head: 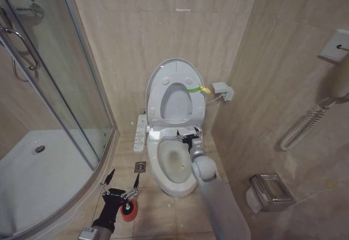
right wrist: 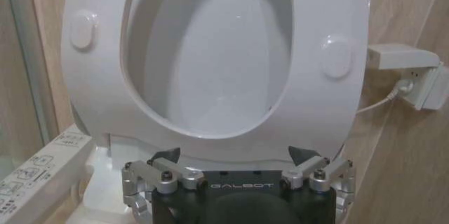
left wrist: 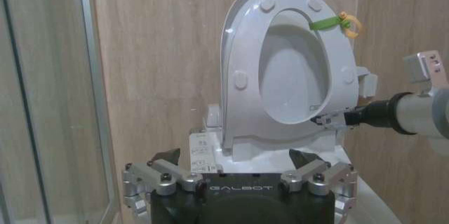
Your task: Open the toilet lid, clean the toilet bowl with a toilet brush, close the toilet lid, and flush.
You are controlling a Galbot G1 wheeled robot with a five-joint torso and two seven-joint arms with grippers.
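The toilet lid (head: 173,64) stands upright against the back wall, and the ring seat (head: 157,95) is raised against it. A yellow-green loop (head: 197,89) hangs at the lid's edge. Below them the toilet bowl (head: 163,175) lies uncovered. My right gripper (head: 185,137) is open over the back of the bowl, just in front of the seat's lower edge (right wrist: 232,142), with nothing between its fingers. My left gripper (head: 123,178) is open in the air to the left of the bowl, above a small red cup holder (head: 129,211). The toilet brush is in the red holder.
A white button panel (head: 140,132) runs along the bowl's left side. A glass shower door (head: 71,87) and shower tray (head: 32,180) lie to the left. A floor drain (head: 140,167), a wall socket (head: 223,91) and a paper holder (head: 270,191) are nearby.
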